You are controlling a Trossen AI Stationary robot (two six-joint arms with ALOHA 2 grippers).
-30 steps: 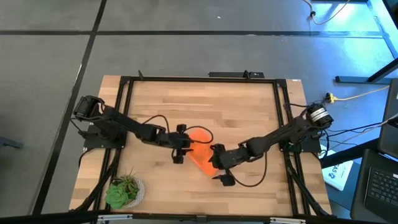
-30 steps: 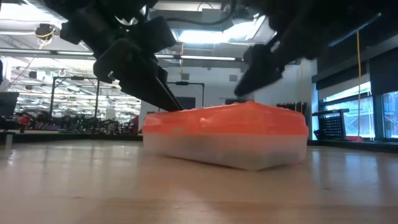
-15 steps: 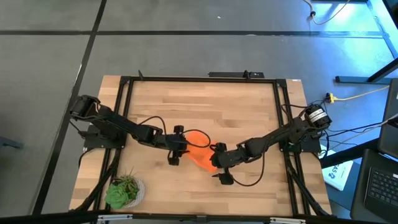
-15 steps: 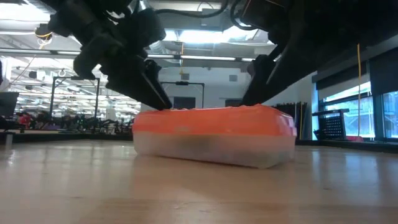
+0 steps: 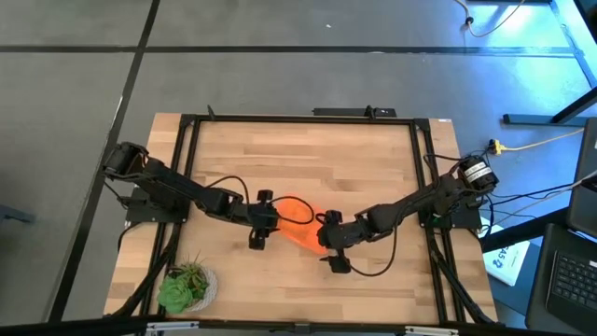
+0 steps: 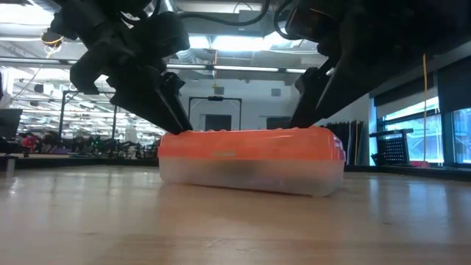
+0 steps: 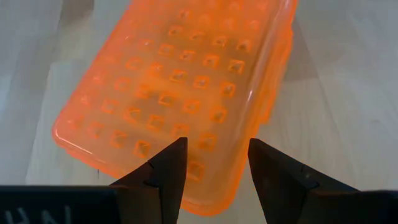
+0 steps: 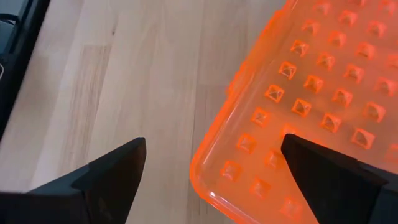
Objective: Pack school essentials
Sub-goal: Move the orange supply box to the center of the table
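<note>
A clear plastic case with an orange studded lid (image 5: 297,217) lies flat on the wooden table near its middle. My left gripper (image 7: 216,146) stands open over the case's left end, slanting down. My right gripper (image 8: 214,146) is wide open astride the case's near right corner (image 8: 214,174), with one finger over bare table and one over the lid. The school essentials are out of view. The case wall (image 6: 250,177) is cloudy and shows nothing inside. My left gripper comes slanting down from the table's left. Its two spread fingertips (image 6: 176,124) reach the lid's top near its left end (image 7: 205,165), and nothing lies between them. Whether they rest on the lid I cannot tell. My right gripper slants down from the right. One fingertip (image 6: 300,118) comes down to the lid's top near the right end. I cannot tell whether it touches.
A small green potted plant (image 5: 187,287) stands at the near left corner. A black frame (image 5: 298,118) runs round the table's edges. Bare wood lies on the far half and along the near edge.
The case has slid a little toward the table's left and turned. It now lies level, with a long side facing the low view. My left gripper has drawn back toward the left edge. My right gripper has tipped steeper over the case's right end.
</note>
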